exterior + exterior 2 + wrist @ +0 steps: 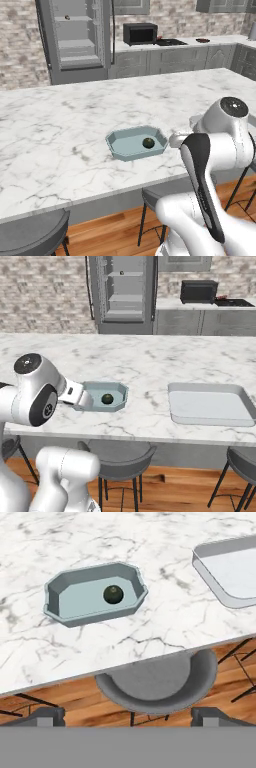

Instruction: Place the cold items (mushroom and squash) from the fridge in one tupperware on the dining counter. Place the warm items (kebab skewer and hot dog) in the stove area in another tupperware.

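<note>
The claw (128, 714) is spread wide and holds nothing, pulled back past the counter (60, 125) edge above a stool (157, 684). One dark round item (113, 594), probably the squash, lies in the small tub (60, 602); a second, larger tub (210, 406) sits well apart. The open fridge (75, 35) and stove (170, 42) lie beyond the counter, so reaching across could clip the tub and shift it.

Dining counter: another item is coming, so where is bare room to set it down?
Bare marble lies between the small tupperware and the larger tupperware, and behind both. The larger one is bare inside. The small one holds a dark round item at its right end.
</note>
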